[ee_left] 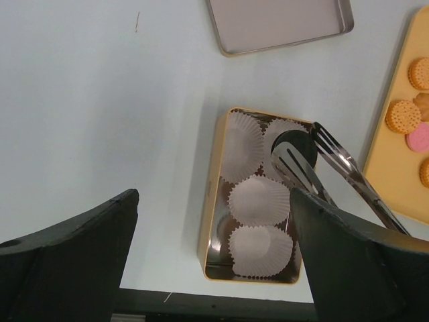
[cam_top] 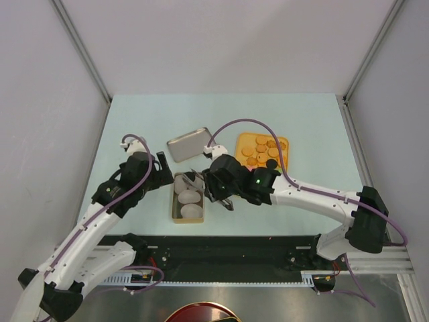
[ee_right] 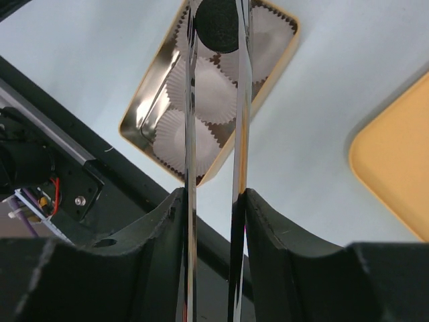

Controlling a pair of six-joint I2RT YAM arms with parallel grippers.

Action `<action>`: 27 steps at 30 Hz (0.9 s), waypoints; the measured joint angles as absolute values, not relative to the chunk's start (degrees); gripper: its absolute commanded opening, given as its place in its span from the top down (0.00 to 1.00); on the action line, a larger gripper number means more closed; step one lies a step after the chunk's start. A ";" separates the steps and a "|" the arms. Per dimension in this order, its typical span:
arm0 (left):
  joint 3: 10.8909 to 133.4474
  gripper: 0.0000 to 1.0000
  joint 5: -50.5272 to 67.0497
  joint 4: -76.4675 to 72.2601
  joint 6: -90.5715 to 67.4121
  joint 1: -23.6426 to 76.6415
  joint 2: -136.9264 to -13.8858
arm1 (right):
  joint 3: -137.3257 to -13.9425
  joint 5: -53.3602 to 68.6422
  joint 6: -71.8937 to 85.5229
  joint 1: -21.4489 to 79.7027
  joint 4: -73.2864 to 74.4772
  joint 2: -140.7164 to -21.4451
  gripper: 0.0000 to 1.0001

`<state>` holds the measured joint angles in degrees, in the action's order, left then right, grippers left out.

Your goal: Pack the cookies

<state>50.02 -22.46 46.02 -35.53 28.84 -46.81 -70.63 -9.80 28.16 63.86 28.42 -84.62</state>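
My right gripper (cam_top: 216, 186) (ee_right: 211, 196) is shut on metal tongs (ee_right: 191, 100) (ee_left: 338, 161). The tongs pinch one black cookie (ee_right: 218, 23) (ee_left: 300, 143) over the far end of the gold tin (cam_top: 173, 202) (ee_left: 209, 201) (ee_right: 143, 94). The tin holds several white paper cups (ee_left: 259, 200) (ee_right: 211, 90). More cookies, mostly orange-brown (cam_top: 258, 151) (ee_left: 402, 116) and one pink (ee_left: 419, 137), lie on the orange tray (cam_top: 284, 142) (ee_right: 395, 174) to the right. My left gripper (cam_top: 161, 176) (ee_left: 214, 201) is open and empty, over the tin's left edge.
A silver tray (cam_top: 188, 143) (ee_left: 281, 23) lies behind the tin, left of the orange tray. The table's near edge and a black rail (ee_right: 74, 168) run just in front of the tin.
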 measured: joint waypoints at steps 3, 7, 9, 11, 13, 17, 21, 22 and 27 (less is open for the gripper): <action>49.52 0.00 -22.33 46.02 -35.53 28.80 -46.83 | -70.63 -9.32 28.18 64.84 28.45 -84.64 0.58; 48.84 0.00 -22.24 45.98 -35.53 28.73 -46.87 | -70.61 -8.64 28.32 66.37 28.45 -84.64 0.57; 48.53 0.00 -22.15 45.98 -35.53 28.73 -46.87 | -70.50 -8.49 28.45 67.09 28.38 -84.64 0.57; 48.31 0.00 -22.04 45.95 -35.53 28.73 -46.89 | -70.15 -8.45 28.58 67.96 28.38 -84.64 0.57; 48.29 0.00 -21.87 45.91 -35.53 28.73 -47.00 | -69.73 -8.45 28.80 68.49 28.40 -84.64 0.56; 47.97 0.00 -21.67 45.50 -35.53 28.73 -47.35 | -69.21 -8.34 29.10 69.12 28.47 -84.64 0.56; 47.57 0.00 -21.34 45.52 -35.53 28.73 -47.59 | -69.19 -8.58 29.63 69.36 28.49 -84.64 0.56; 47.55 0.00 -21.23 45.47 -35.53 28.73 -47.62 | -69.10 -8.60 29.82 69.38 28.45 -84.64 0.56; 47.22 0.00 -20.75 45.08 -35.53 28.73 -47.62 | -67.90 -8.67 30.33 69.60 28.67 -84.64 0.55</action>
